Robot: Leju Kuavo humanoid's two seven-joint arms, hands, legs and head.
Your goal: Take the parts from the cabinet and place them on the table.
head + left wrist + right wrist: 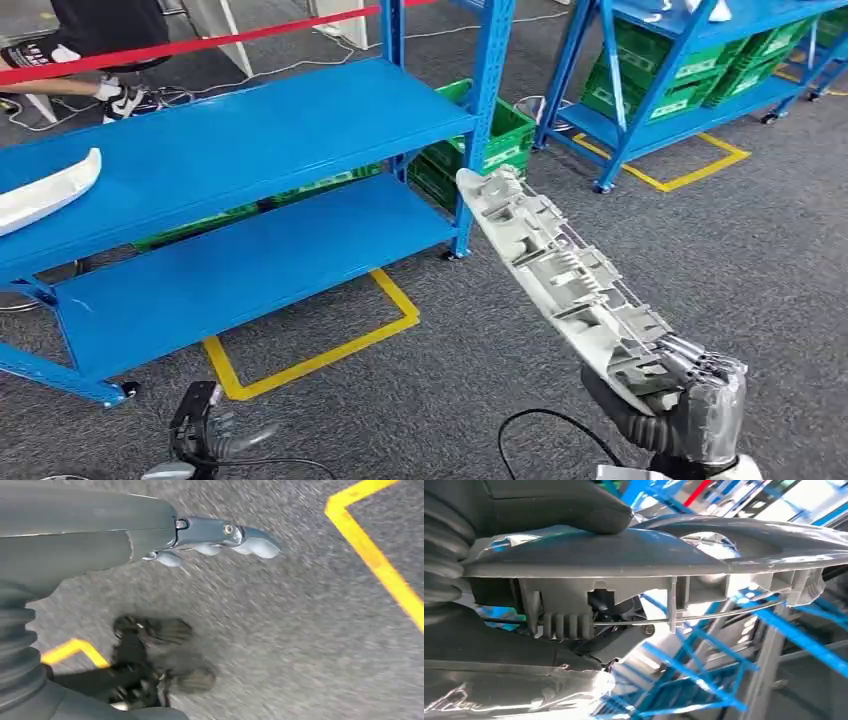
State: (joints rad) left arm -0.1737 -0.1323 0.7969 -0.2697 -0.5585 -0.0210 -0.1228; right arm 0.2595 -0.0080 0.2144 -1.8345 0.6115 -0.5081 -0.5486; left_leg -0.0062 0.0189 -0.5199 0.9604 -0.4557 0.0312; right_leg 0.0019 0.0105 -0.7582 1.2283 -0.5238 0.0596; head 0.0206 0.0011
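— What are the right hand's fingers doing?

— They wrap one end of the long grey ribbed part [570,275]. In the right wrist view the thick thumb lies along the part's smooth curved face [634,550] and darker fingers sit beneath its ribbed underside. The right hand [690,395] is low at the right of the head view, and the part reaches up and leftward from it, its far end pointing toward the blue shelving unit [240,150].

— And the left?

— The left hand [200,425] hangs low over grey carpet. In its wrist view the fingers [225,535] stretch out, slightly apart, holding nothing.

— Any other part around?

— A white curved part [45,190] lies on the shelving unit's top shelf, at its left end. Yellow floor tape [320,355] runs beside the unit, and green crates [500,140] sit behind it.
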